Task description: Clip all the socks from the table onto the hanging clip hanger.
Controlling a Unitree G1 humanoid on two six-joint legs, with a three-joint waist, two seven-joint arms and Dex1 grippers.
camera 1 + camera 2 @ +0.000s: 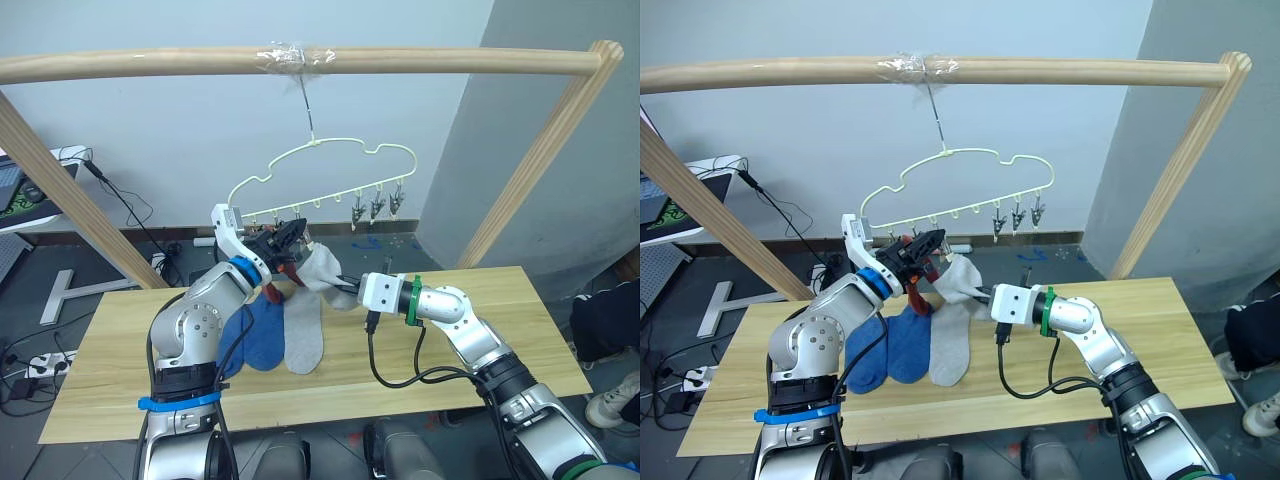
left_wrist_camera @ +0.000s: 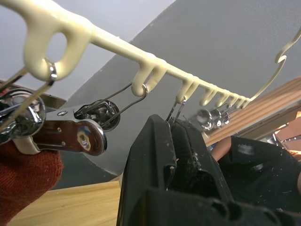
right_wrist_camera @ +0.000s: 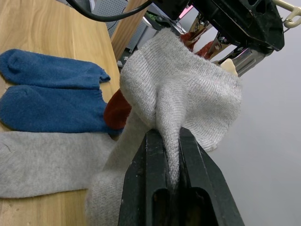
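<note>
The grey sock point(image 3: 188, 94) pinched between the right fingers point(image 3: 193, 169) is soft ribbed knit cloth, matt and slightly fuzzy. The blue socks point(image 3: 47, 94) lying beyond those fingers are the same matt knit, and so is the rust red sock point(image 2: 23, 183) beside the left fingers point(image 2: 155, 160). Both pairs of fingers are black matt plastic, scuffed and dusty. Above the left fingers the hanger point(image 2: 155, 66) has a smooth, pale, faintly glossy coating, and its clips point(image 2: 94, 113) are shiny polished metal. The bench point(image 3: 47, 28) is light wood with visible grain, satin smooth.
</note>
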